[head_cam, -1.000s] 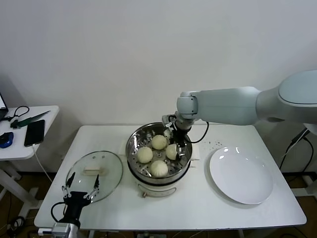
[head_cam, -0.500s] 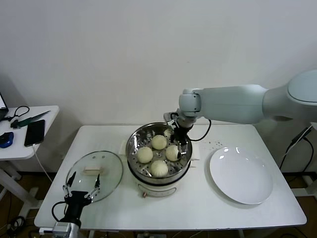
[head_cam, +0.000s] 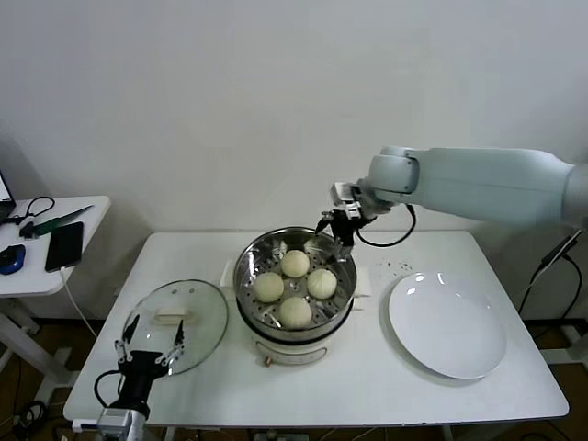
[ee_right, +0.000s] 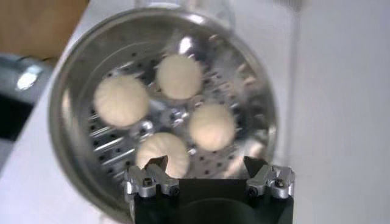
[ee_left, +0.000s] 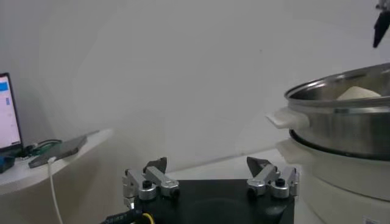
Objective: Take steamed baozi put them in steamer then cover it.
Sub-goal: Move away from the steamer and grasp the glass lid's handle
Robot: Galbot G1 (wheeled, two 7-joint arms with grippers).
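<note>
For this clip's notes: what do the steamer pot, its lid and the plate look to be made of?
Steamer: polished metal, likely stainless steel; its wall is mirror-bright with reflections and the tray is perforated. The base looks like white plastic.
Lid: clear glass, since the table shows through it, with a thin metal rim and a pale handle, material unclear.
Plate: glossy white, probably glazed ceramic, though melamine would look the same.

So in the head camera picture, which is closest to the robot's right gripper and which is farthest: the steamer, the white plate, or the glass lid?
From the right gripper, which is open just above the pot's back rim:
1. The steamer, directly below it, with four buns inside.
2. The white plate, on the table's right side.
3. The glass lid, on the table's left side, near the left gripper.
</note>
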